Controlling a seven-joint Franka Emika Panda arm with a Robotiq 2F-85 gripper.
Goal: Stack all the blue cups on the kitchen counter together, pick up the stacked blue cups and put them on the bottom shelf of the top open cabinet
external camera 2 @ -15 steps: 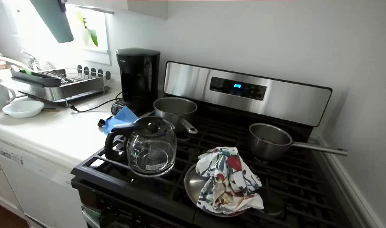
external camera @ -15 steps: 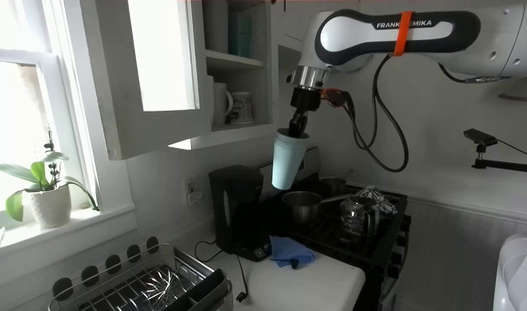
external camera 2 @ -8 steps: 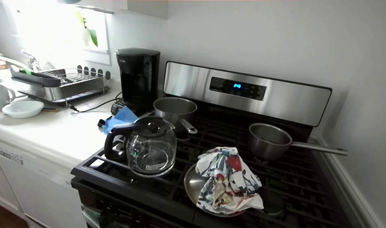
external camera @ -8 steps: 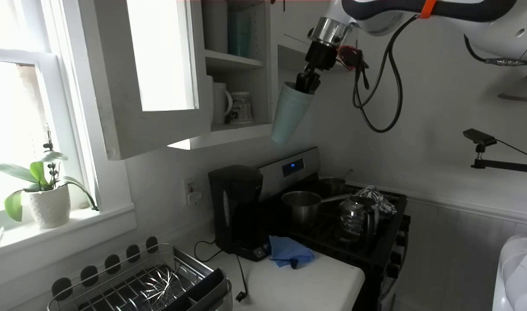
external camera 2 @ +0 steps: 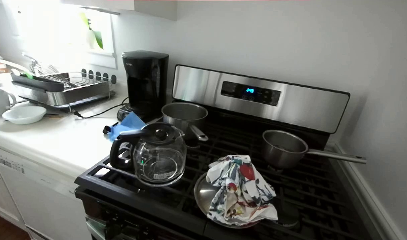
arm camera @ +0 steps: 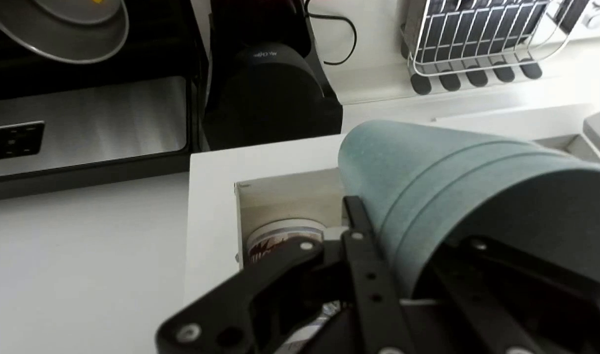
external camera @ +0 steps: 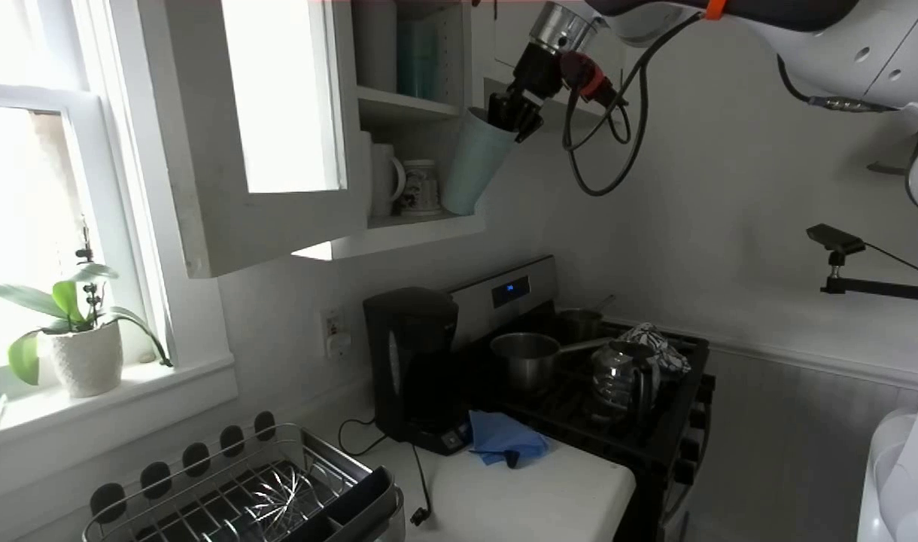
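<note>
Three blue cups [external camera: 477, 162], nested and tilted, are upper middle of the frame in an exterior view, just right of the patterned mug [external camera: 421, 187] on the bottom shelf [external camera: 399, 221] of the open cabinet [external camera: 477, 60], can't tell if touching it. Gripper [arm camera: 398, 241] is pinching the stack's wall, one finger [arm camera: 359, 221] outside, one inside.

Cups [arm camera: 403, 167]: cut off by the right edge of the wrist view; their inside is dark, so how many are nested I cannot count.
My gripper [external camera: 513, 126]: one finger [arm camera: 469, 290] is inside the cups, and its tip I cannot make out.
Bottom shelf [external camera: 399, 221]: whether the cups touch it, I cannot tell.
Cabinet [external camera: 474, 60]: its upper part is cut off, and the door [external camera: 286, 218] hides some of the inside.
Mug [arm camera: 283, 233]: partly hidden behind my gripper.
Display [external camera 2: 251, 93]: digits too blurred for sure reading.
Pan [external camera 2: 205, 193]: largely hidden under the towel [external camera 2: 242, 190].
</note>
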